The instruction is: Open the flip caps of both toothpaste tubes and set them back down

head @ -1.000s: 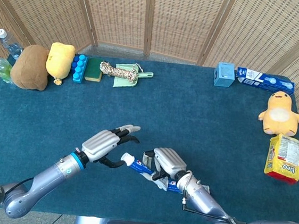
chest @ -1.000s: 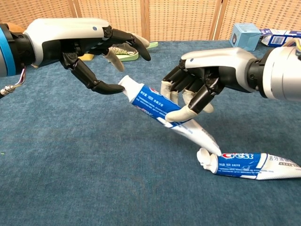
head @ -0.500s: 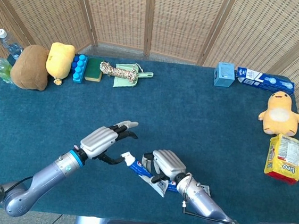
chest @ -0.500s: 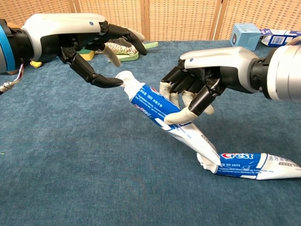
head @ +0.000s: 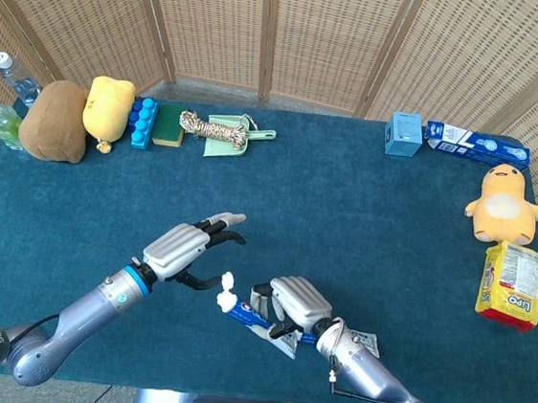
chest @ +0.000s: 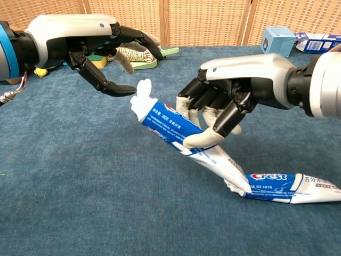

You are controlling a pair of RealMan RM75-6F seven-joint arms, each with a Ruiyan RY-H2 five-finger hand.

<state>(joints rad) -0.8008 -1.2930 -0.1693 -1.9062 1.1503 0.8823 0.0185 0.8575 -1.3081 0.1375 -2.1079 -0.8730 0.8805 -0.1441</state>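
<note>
Right robot hand (chest: pixel 224 109) grips a blue-and-white toothpaste tube (chest: pixel 170 124), its white flip cap (chest: pixel 143 88) raised. Left robot hand (chest: pixel 109 53), fingers spread and holding nothing, hovers just beside that cap. Second blue-and-white toothpaste tube (chest: pixel 282 186) lies on the desk below the right robot hand

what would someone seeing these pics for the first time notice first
Most striking is the blue-and-white toothpaste tube held tilted above the blue cloth near the table's front edge by the right hand, its white flip cap standing open. The left hand hovers just left of that cap, fingers spread. A second blue-and-white Crest tube lies flat on the cloth below the right hand.
</note>
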